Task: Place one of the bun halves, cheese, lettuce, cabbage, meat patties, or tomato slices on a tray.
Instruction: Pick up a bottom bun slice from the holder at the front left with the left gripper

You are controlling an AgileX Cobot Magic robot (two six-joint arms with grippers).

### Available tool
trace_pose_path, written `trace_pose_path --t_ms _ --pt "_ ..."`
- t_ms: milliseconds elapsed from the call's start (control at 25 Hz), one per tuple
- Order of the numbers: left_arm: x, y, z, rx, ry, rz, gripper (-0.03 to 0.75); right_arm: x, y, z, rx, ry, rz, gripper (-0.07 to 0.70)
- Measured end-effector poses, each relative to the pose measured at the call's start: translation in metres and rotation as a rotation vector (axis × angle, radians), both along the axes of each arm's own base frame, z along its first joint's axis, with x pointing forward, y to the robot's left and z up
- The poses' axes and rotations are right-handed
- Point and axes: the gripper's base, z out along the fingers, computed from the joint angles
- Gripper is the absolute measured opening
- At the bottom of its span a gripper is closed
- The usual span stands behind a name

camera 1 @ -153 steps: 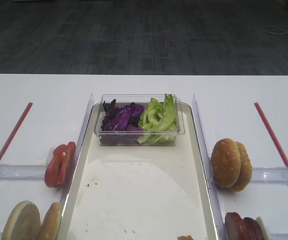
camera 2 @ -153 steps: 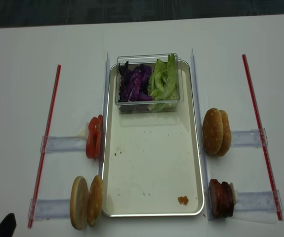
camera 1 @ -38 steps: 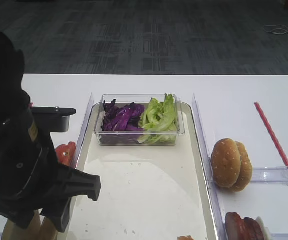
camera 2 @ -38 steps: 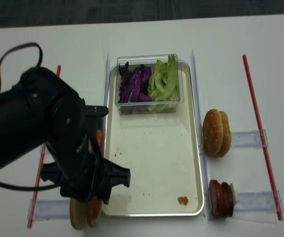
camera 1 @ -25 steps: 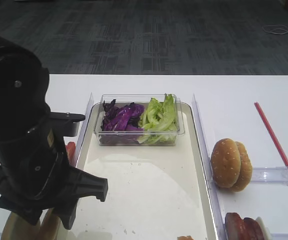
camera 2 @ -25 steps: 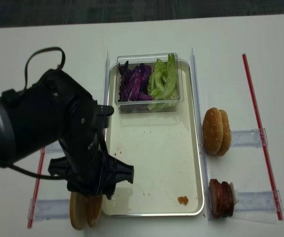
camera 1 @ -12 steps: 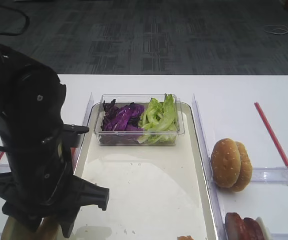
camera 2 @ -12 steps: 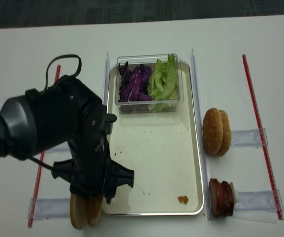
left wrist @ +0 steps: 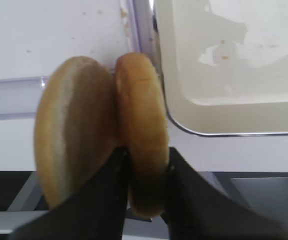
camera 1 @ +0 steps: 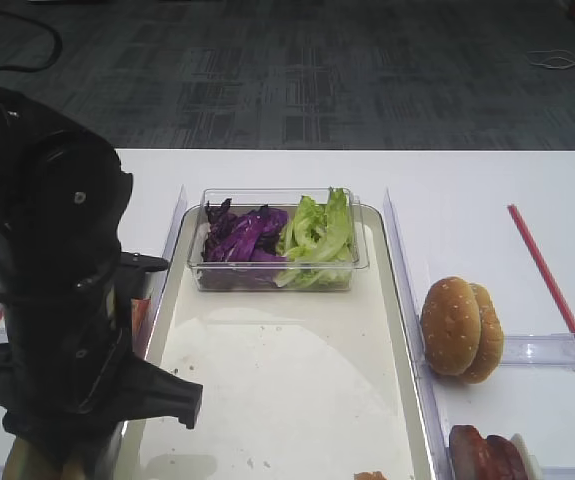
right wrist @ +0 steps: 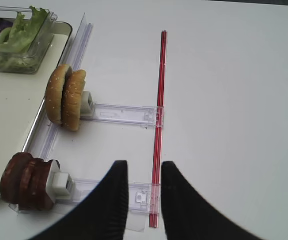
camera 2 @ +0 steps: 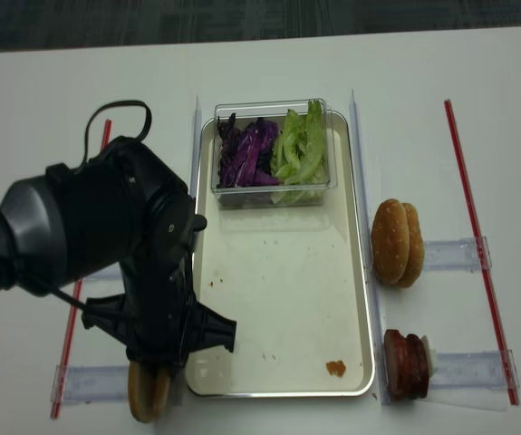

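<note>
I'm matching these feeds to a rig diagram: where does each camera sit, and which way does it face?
Exterior high: raised above the near table edge, facing across the tray to the floor; left arm fills the left.
Realsense: overhead, looking down; same arm.
Right wrist: over the table's right side, looking down past the open right gripper.
Left wrist: down on the left gripper shut on one of the bun halves.
Both exterior views share the tray.

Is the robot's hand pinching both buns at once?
No, the left hand squeezes only the bun half nearer the tray.
</note>
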Motion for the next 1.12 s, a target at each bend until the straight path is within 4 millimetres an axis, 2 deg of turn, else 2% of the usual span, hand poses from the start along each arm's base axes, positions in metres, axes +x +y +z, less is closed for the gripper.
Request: trace_pose_path --t_ms 80,560,920,1120 --pt "0.0 0.002 0.0 0.022 -0.001 0.001 0.116 0.0 0.0 0.0 0.0 0.0 0.0 0.201" --pt "0.002 0.002 0.003 0.035 -0.018 0.003 0.114 0.0 0.0 0.0 0.0 0.0 0.0 0.201" --pt "0.013 -0.005 0.021 0.012 -0.074 -0.003 0.113 0.0 0.0 0.0 0.0 0.0 0.0 0.201" --pt "0.009 -0.002 0.036 -0.031 -0.12 0.0 0.113 0.0 0.0 0.0 0.0 0.0 0.0 0.201"
